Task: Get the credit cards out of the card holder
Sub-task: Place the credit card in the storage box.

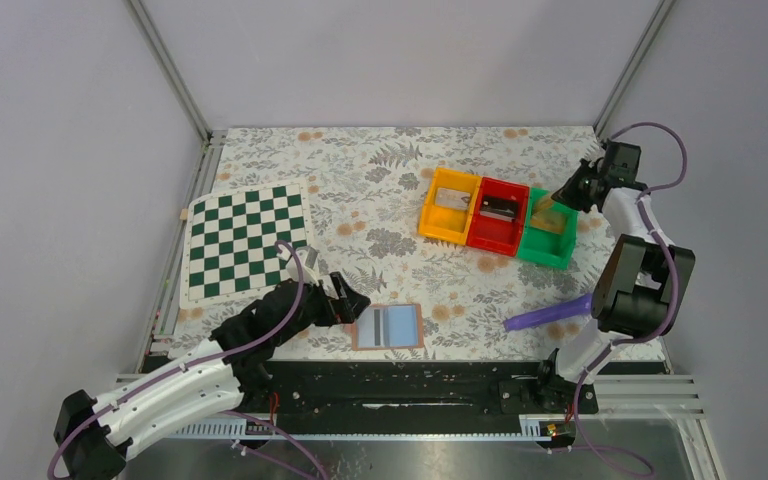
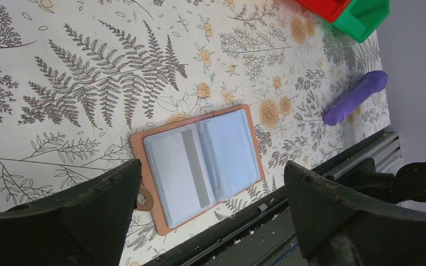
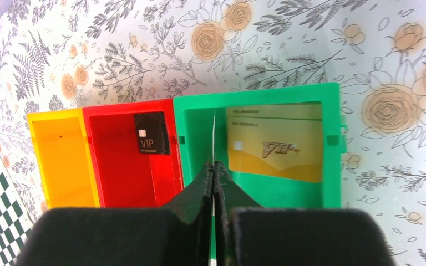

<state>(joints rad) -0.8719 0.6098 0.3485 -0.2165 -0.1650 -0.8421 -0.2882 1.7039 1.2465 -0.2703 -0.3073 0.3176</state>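
Note:
The card holder point(image 1: 388, 326) lies open and flat near the table's front edge, tan outside with pale blue sleeves. In the left wrist view the card holder point(image 2: 199, 160) shows a pale card with a grey stripe in one sleeve. My left gripper point(image 1: 345, 300) hovers at its left end, and in its own view the left gripper point(image 2: 213, 164) stands wide open with nothing between the fingers. My right gripper point(image 1: 568, 192) is over the green bin point(image 1: 548, 238). In the right wrist view the right gripper point(image 3: 214, 163) is shut on a thin credit card point(image 3: 213, 133) seen edge-on.
A gold card point(image 3: 274, 147) lies in the green bin point(image 3: 255, 101) and a black card point(image 3: 151, 133) in the red bin point(image 3: 122, 108); an orange bin point(image 1: 450, 205) adjoins. A checkered board point(image 1: 245, 243) lies at the left, a purple tool point(image 1: 548, 315) at the right front.

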